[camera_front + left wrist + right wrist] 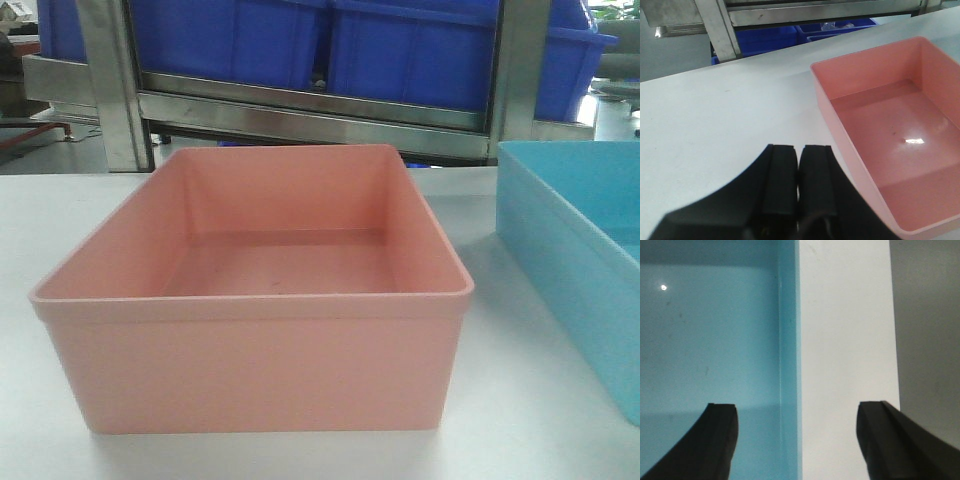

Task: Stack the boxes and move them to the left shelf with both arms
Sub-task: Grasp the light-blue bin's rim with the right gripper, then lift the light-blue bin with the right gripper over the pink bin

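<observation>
Two open-top tubs sit apart on the white table [60, 230]. The salmon pink tub [250, 370] fills the centre of the front view. The light blue tub [570, 290] is cut off by the right edge of the frame. Both are upright.

The left gripper [799, 165] rises from the bottom centre of its wrist view. Its two black fingers [780, 170] are pressed flat together and hold nothing. It is over bare table [715, 110], and the pink tub lies to its right in that frame.

The right gripper [797, 410] is spread wide and grips nothing. One fingertip [720, 435] at lower left is over the light blue tub's floor, and the other at lower right is over the table outside. The tub's side wall runs up the frame between them. Neither finger touches the tub.

Along the top of the front view, a steel rack [110, 80] carries dark blue bins [400, 50].
</observation>
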Tool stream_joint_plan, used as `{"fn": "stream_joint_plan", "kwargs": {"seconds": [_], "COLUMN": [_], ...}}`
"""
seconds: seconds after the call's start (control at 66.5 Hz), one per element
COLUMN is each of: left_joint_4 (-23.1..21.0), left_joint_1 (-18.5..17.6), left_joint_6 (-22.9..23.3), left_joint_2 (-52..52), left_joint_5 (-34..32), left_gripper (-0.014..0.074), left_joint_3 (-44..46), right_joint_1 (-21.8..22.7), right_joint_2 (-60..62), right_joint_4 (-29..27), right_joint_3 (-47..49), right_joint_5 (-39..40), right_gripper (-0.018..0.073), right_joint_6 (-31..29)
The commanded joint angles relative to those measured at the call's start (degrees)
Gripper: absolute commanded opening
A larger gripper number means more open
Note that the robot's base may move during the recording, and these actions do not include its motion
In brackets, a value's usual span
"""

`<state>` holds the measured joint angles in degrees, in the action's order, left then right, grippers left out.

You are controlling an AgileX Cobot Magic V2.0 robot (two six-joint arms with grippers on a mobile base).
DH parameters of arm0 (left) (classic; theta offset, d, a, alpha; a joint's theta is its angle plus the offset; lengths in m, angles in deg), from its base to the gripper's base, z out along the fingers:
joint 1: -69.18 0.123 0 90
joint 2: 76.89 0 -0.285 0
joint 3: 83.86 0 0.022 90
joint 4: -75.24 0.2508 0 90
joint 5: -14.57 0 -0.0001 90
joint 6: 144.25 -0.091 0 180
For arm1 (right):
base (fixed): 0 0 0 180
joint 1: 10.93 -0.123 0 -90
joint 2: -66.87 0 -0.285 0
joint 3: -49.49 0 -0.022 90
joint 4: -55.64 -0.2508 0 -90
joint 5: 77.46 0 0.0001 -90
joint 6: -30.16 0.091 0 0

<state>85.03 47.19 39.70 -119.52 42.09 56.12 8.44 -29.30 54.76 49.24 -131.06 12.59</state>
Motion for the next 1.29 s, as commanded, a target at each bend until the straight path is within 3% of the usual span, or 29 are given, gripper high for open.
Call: {"fn": "stream_joint_plan", "kwargs": {"seconds": [0.0,0.316,0.631,1.082,1.278], "left_joint_4": [0.0,0.0,0.0,0.0,-0.2], "left_joint_1": [-0.3,-0.3,-0.3,-0.3,-0.3], "left_joint_6": [0.0,0.0,0.0,0.0,0.0], "left_joint_2": [0.0,0.0,0.0,0.0,0.0], "left_joint_5": [-4.7,-4.7,-4.7,-4.7,-4.7], "left_gripper": [-0.001,-0.001,-0.001,-0.001,-0.001], "left_joint_3": [1.6,1.6,1.6,1.6,1.6], "right_joint_1": [0.5,0.5,0.5,0.5,0.0], "right_joint_2": [-1.7,-12.2,-16.1,-8.7,-4.3], "right_joint_4": [0.3,0.3,0.1,-2.6,-9.1], "right_joint_3": [1.8,1.8,1.8,7.8,18.1], "right_joint_5": [5.5,8.5,8.7,4.7,-3.4], "right_gripper": [0.0538,0.0503,0.0037,0.0053,0.0053], "right_joint_6": [-1.3,-1.7,-1.7,-1.6,1.1]}}
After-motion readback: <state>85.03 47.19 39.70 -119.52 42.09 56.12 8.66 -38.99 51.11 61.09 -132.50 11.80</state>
